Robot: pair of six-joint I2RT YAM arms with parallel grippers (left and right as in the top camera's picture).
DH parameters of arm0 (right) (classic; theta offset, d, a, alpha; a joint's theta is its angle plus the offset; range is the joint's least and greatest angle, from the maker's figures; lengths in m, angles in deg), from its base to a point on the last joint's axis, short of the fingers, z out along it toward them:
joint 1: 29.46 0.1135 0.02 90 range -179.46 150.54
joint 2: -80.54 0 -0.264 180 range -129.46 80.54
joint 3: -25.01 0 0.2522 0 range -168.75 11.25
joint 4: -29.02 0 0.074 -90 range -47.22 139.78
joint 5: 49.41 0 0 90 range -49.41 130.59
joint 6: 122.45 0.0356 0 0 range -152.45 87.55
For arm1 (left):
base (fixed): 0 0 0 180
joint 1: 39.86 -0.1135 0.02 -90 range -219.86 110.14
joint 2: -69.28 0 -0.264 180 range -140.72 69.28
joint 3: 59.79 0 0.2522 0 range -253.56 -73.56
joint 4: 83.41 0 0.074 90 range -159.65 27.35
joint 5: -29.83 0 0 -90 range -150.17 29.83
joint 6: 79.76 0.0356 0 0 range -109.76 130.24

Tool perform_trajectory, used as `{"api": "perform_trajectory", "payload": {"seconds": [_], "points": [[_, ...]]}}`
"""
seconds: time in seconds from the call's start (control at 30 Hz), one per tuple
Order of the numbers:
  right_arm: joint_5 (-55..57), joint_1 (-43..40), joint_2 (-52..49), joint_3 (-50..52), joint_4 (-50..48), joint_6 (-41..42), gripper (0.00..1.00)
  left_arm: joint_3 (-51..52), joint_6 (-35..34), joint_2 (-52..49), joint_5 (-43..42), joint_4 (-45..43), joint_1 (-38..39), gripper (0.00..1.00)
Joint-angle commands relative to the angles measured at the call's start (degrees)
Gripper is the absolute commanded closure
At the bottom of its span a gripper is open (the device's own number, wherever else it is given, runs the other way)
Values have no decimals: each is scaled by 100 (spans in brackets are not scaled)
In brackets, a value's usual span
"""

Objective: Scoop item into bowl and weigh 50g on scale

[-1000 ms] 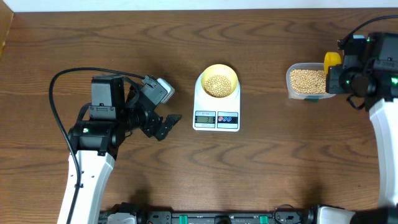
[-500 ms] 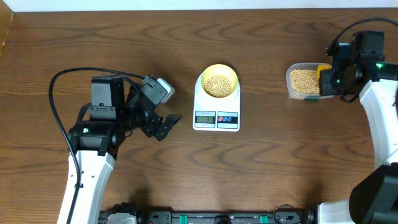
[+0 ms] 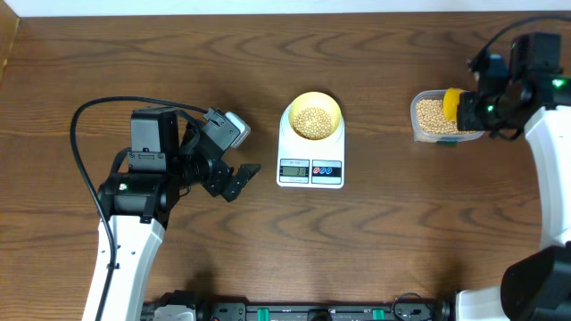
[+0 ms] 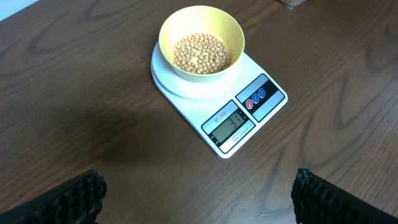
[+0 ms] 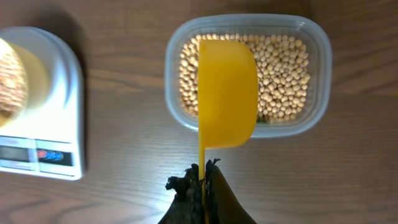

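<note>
**Refill scoop in hand, bowl not yet at 50g by the look of it**

Right, overhead first: the bowl (image 3: 314, 95) sits on the scale (image 3: 310, 182) mid-table w/ a layer of beans (image 3: 312, 122) in it. The left gripper (image 3: 239, 179) is parked just left of the scale, holding nothing. The right gripper (image 3: 471, 105) is over at the tub (image 3: 419, 118), carrying the yellow scoop (image 3: 452, 100).

Left wrist: fingers (image 4: 68, 198) spread wide, empty. The display (image 4: 230, 124) looks like thirty-something, but the digits are too small to swear to.

Right wrist: jaws pressed tight on the scoop's thin handle, and the cup of the scoop (image 5: 227, 93) hangs over the tub's beans (image 5: 283, 68). No beans visible on the scoop.

My read: it's the reload step. Next move needs a dip into the tub, a level carry to the bowl, then a slow tip, prob. only part of a scoopful, so it doesn't overshoot.
</note>
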Motion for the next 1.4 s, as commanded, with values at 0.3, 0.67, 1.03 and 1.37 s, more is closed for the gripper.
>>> {"api": "perform_trajectory", "payload": {"seconds": [0.3,0.67,1.03,1.37], "points": [[468,87,-140,-874,551,656,99,-83,37,-17,31,-4,-2,2],[909,149,-1084,-876,605,629,99,-83,37,-17,31,-4,-2,2],[1325,155,-1305,-874,278,151,99,-83,37,-17,31,-4,-2,2],[1779,153,-1311,-872,479,-195,99,-83,37,-17,31,-4,-2,3]]}}
